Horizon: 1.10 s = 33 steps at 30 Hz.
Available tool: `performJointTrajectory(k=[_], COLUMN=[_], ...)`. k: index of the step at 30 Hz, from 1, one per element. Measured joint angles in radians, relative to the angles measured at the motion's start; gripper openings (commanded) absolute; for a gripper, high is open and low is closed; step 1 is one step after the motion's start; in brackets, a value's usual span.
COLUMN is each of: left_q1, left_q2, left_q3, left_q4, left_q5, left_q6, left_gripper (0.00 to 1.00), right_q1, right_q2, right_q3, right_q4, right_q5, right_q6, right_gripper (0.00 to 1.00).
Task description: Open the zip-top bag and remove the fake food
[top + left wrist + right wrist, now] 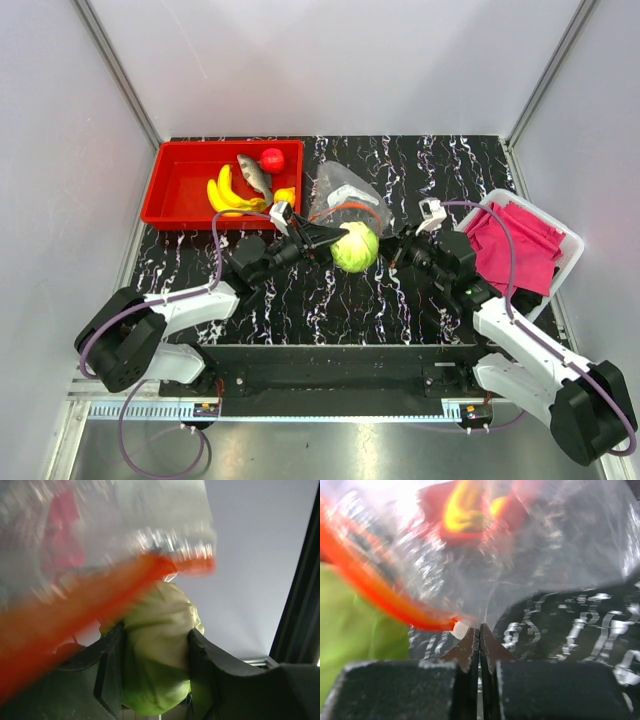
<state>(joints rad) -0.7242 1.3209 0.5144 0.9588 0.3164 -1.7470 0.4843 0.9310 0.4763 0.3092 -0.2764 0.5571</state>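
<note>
Clear crinkly zip-top bag (345,190) shows its orange-red zip strip (356,207) at 6 o'clock, round green piece (355,248) just beside it; banana bunch (228,193), grey fish (255,172), red fruit (272,158), yellow-orange fruit (286,196) sit at bag's 9 o'clock.

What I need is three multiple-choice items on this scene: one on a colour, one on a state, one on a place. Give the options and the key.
1. The zip strip of the zip-top bag is: A blue; B orange-red; C green.
2. The left gripper is: A open and empty; B shut on nothing; C shut on the green cabbage.
3. The banana bunch lies: A in the red tray; B inside the zip-top bag; C in the left gripper.

Key:
1 B, the strip shows orange-red in both wrist views.
2 C, the left wrist view shows it clamped on the cabbage's two sides.
3 A, the top view shows it in the tray beside the fish.
</note>
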Motion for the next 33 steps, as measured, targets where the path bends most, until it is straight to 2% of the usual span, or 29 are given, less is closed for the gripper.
performJointTrajectory(k=[6,9,11,15,20,23,26,33], left_q1=[0.012,0.013,0.011,0.005,0.037,0.123,0.261,0.601], left_q2=[-0.008,-0.010,-0.026,-0.112,-0.212,-0.209,-0.164,0.064], left_q3=[0.007,0.056,0.121,0.262,0.389,0.449,0.483,0.542], left_q4=[-0.127,-0.299,-0.488,-0.838,-1.108,-1.216,-1.274,-1.265], left_q5=[0.142,0.195,0.199,0.119,-0.043,-0.123,-0.180,-0.234], left_q6=[0.119,0.256,0.388,0.662,0.893,0.991,1.047,1.083], left_gripper=[0.00,0.00,0.00,0.00,0.00,0.00,0.00,0.00], right_q1=[0.000,-0.003,-0.003,-0.003,-0.003,-0.003,-0.003,-0.003], right_q2=[-0.005,0.018,0.040,0.058,0.058,0.053,0.040,0.021], right_q3=[0.028,0.052,0.069,0.079,0.084,0.093,0.098,0.121], right_q4=[-0.124,-0.183,-0.212,-0.261,-0.307,-0.343,-0.369,-0.412], right_q5=[0.123,0.168,0.190,0.209,0.203,0.185,0.166,0.128], right_q6=[-0.067,-0.084,-0.092,-0.106,-0.119,-0.125,-0.133,-0.143], right_gripper=[0.00,0.00,0.00,0.00,0.00,0.00,0.00,0.00])
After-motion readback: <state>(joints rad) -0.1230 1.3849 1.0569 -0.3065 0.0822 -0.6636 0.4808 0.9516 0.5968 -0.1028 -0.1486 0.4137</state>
